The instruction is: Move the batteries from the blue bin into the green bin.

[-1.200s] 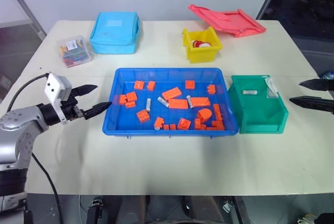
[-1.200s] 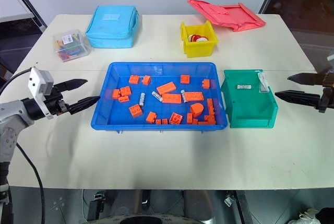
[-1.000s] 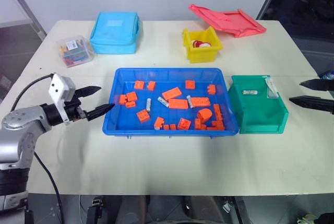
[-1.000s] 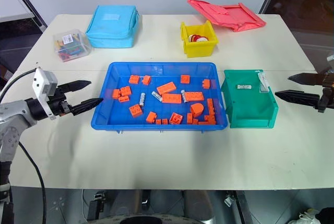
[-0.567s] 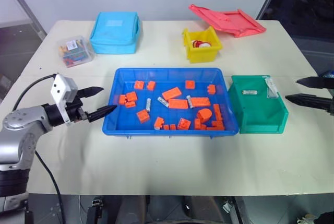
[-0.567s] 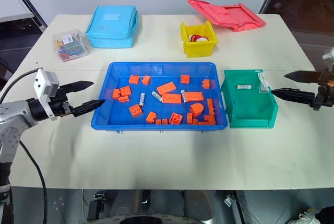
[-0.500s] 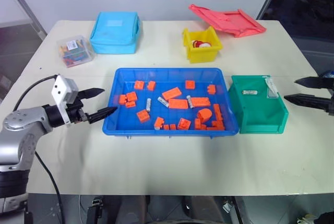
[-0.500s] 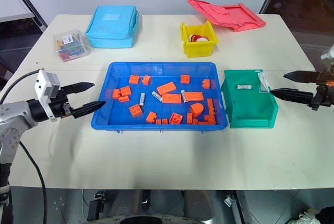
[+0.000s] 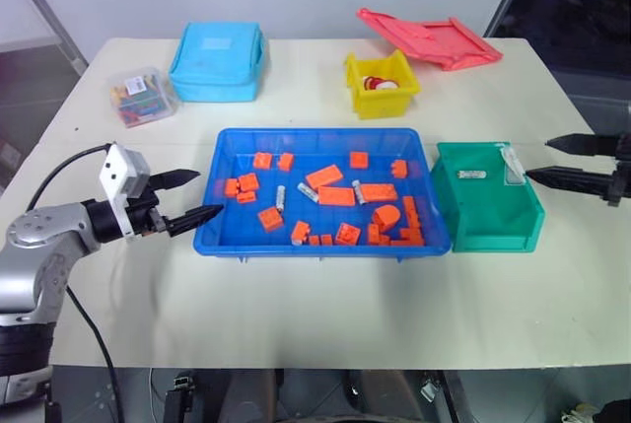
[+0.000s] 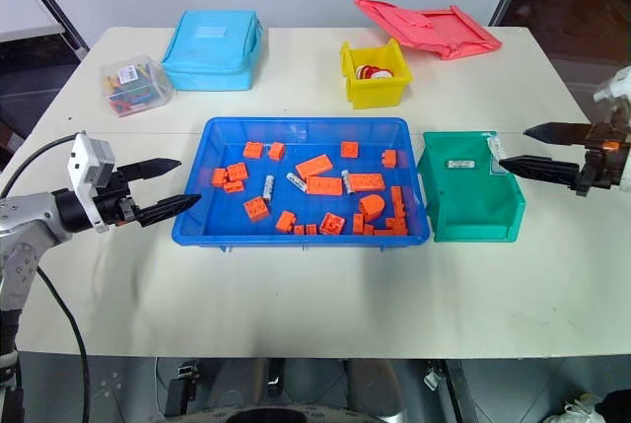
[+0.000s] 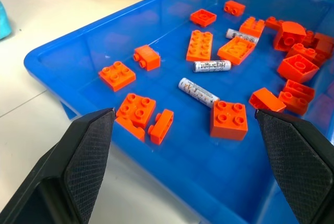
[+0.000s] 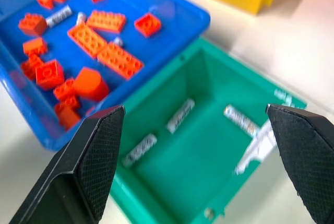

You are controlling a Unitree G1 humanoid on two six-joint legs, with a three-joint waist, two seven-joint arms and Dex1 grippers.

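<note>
The left hand (image 9: pixel 185 198) is seen at the left of the frame, spread wide and empty, its two black tapered fingers with cross-hatched pads levelled just outside the near-left rim of the blue bin (image 9: pixel 306 136). At the right edge, the right hand (image 10: pixel 523 148) is likewise held wide and empty, poised beside the green bin (image 10: pixel 471 223). The step in hand is judged to be a reach for the next pick: nothing is gripped, and several batteries (image 11: pixel 198 91) lie among the orange bricks (image 11: pixel 228 119) on the glossy floor of the blue bin, at the centre of the frame. In the wrist views these are shown as slim, smooth, printed silver cylinders, two lying close together between studded blocks. Others are already seen resting on the bottom of the deep, squarish, teal green bin at centre right. The next move is judged to call for the right hand to be carried over the rim, lowered, and closed across a cylinder's narrow width; rolling on the slick plastic and crowding by neighbouring bricks are the likely difficulties on the pale counter (image 9: pixel 315 305).
</note>
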